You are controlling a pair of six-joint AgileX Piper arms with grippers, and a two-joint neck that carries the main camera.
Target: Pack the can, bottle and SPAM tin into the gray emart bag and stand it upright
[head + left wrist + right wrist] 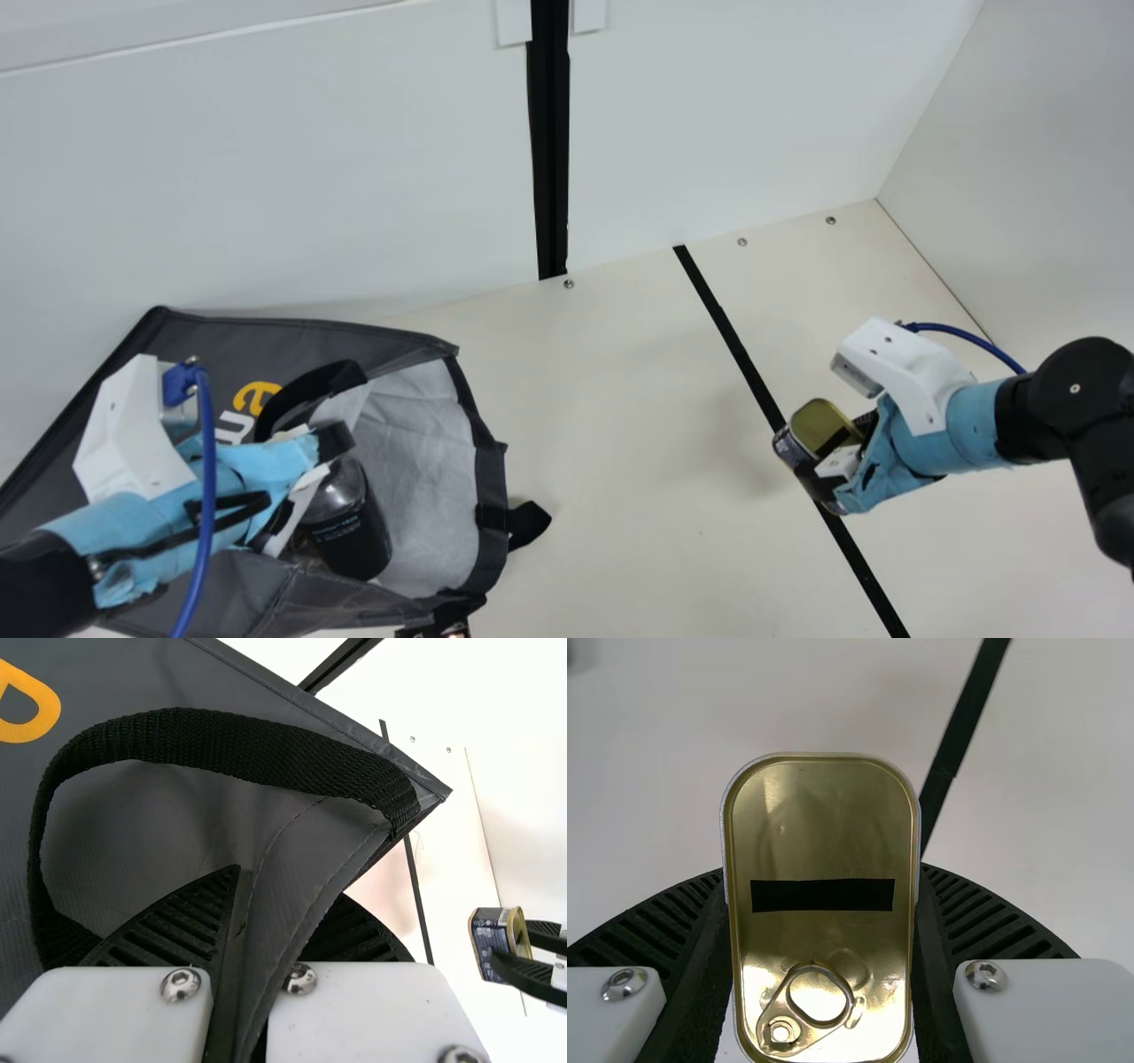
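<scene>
Nearest, the left arm (133,518) stands over the bag's side. Below spreads the bench (620,399), and on it lies the bag (310,341), on its side, with its mouth towards the middle of the bench. Its pale lining (430,443) looks soft; should the raised edge slip free, the mouth would probably sag and block the tin's way in. Too hard a pull on that edge could drag the whole bag or fold it over. The black handle (221,740) loops near the mouth and might snag whatever goes in.

The bottle (345,532) rests in the mouth, tilted; standing the bag up too soon, or knocking the bottle with the tin, could roll it out onto the bench.

The left tool (288,884) is nearly closed, a fold of the bag's edge pinched between its ribbed fingers. The right tool (823,870) is parted to the width of the tin (819,425), clasping it by both sides, well apart from the bag and apparently off the bench. A smooth-sided tin may twist in that hold if it strikes the bag's rim. Its pull ring (819,997) faces the wrist camera, flat against the lid.
</scene>
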